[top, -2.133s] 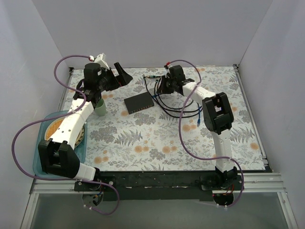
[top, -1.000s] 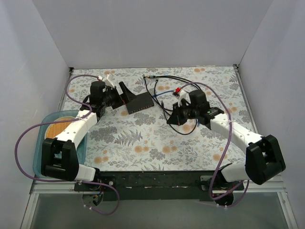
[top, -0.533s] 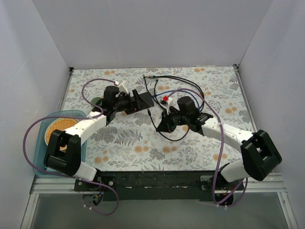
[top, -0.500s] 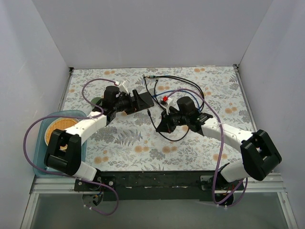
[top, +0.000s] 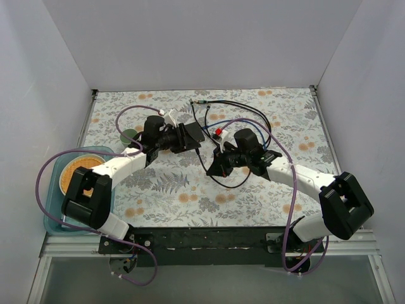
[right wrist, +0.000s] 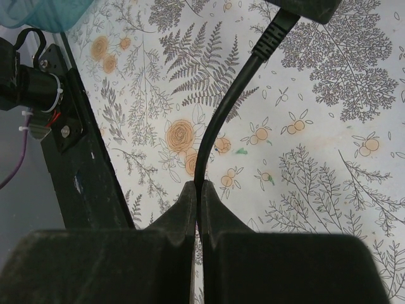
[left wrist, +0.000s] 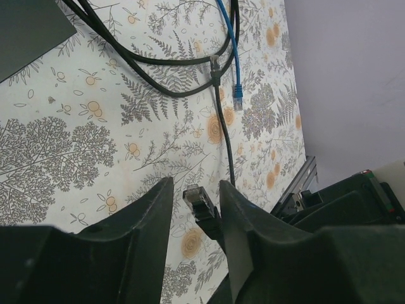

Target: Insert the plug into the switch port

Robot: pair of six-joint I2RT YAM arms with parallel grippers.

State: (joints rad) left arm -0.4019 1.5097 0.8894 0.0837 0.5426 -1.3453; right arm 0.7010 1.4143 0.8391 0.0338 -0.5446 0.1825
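The dark grey switch lies mid-table, partly under my left gripper; its corner shows in the left wrist view. No port can be made out in either view. The black plug with a clear tip stands between the left gripper's fingers. Those fingers are narrowed round it, and a thin gap shows on the left side. My right gripper is shut on the black cable a short way behind the plug's boot, just right of the left gripper.
A tangle of black cables and a blue cable lie behind and right of the switch. A teal tray with an orange plate sits at the left edge, with a green cup beyond it. The black front rail runs well clear of the right gripper.
My left gripper moved right past the switch, and its jaws narrowed from wide open to close round the plug. The right gripper brought the cable toward the front rail, then held still.
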